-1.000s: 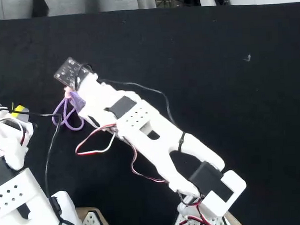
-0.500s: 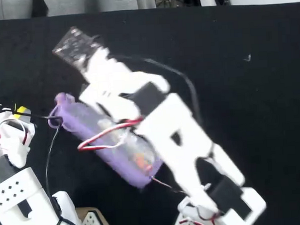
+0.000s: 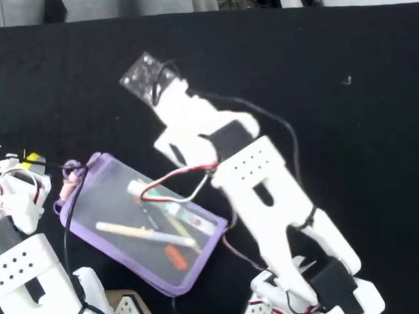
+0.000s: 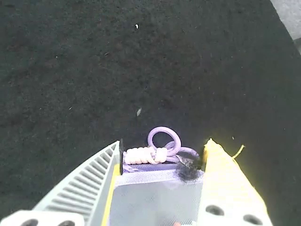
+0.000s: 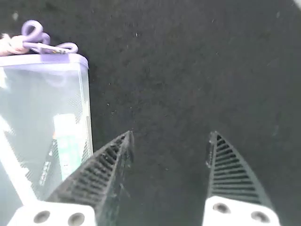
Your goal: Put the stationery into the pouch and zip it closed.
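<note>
Zipped purple pouch [image 3: 139,226] lies flat on the black table [image 3: 347,123], stationery [image 3: 144,231] inside.
Left gripper [image 4: 163,150] is open above its cord end; right gripper [image 5: 170,135] hangs beside it, jaws spread.

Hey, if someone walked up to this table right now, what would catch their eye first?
Probably the clear, purple-edged pouch lying on the black table with pens inside, its corded end at the left gripper. Next, the white right arm stretched over the table, with the right gripper open above bare cloth beside the pouch.
</note>
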Controlling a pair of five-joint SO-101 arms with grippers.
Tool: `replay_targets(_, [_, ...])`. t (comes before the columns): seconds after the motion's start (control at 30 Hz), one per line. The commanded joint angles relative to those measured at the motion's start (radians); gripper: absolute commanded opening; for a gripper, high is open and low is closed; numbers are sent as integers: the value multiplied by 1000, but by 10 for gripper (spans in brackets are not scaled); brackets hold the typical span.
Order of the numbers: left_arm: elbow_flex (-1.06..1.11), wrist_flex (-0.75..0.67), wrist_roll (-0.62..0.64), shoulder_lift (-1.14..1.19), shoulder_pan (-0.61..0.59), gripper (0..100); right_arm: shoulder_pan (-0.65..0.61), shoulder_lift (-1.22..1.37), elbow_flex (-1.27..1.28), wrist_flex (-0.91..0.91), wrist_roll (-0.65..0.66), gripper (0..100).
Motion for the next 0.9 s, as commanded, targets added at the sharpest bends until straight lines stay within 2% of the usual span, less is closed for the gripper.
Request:
replay_targets(0.0, [35, -29, 2, -5, -7, 280, -46, -15, 87, -155, 11, 244])
replay_targets(0.17, [124, -155, 8, -14, -56, 278, -86, 145, 74, -265, 11, 244])
replay_targets(0.4, [160, -203, 9, -14, -317, 278, -98, 424, -148, -373, -103, 244])
replay_targets(0.63, [183, -201, 6, -14, -527, 278, -180, 693, -489, -307, -107, 243])
replay_targets(0.87, [191, -196, 2, -14, -590, 278, -258, 934, -866, -172, -109, 243])
